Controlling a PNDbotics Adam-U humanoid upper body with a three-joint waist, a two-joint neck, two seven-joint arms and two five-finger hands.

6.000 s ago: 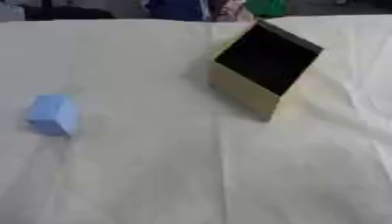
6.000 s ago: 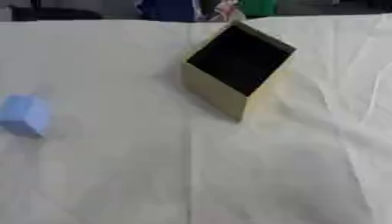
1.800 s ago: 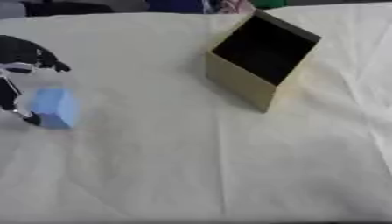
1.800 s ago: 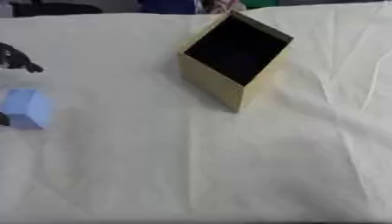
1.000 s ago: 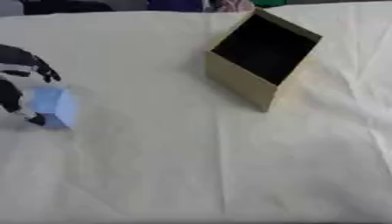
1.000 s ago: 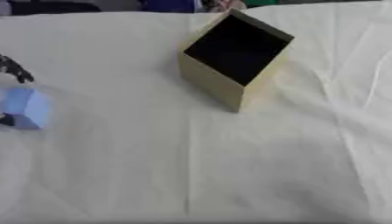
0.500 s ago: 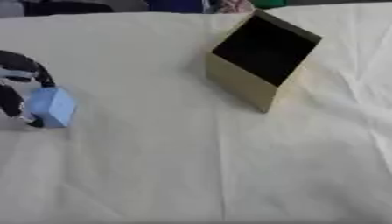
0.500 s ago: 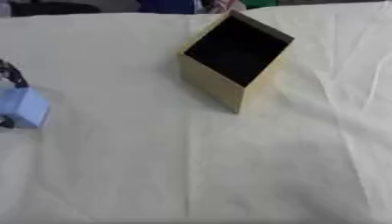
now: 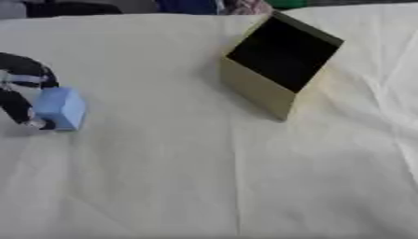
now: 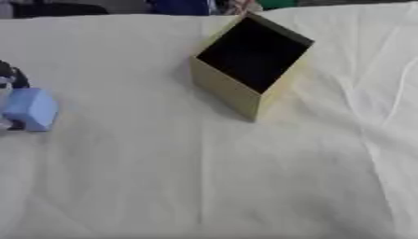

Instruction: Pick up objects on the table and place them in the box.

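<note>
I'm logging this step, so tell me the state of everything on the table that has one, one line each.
blue block: on the cloth, left hand's fingers curled round it.
box: open, dark inside, nothing visible in it.
left hand: shut on the blue block.
right hand: not in view.

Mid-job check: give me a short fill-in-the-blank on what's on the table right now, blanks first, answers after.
1. The left robot hand has its fingers curled around the light ____ block.
2. The box has tan walls and a ____ inside.
3. The block sits to the ____ of the box in both views.
4. Block and box lie on a pale ____ cloth.

Missing words: blue; black; left; yellow
</note>
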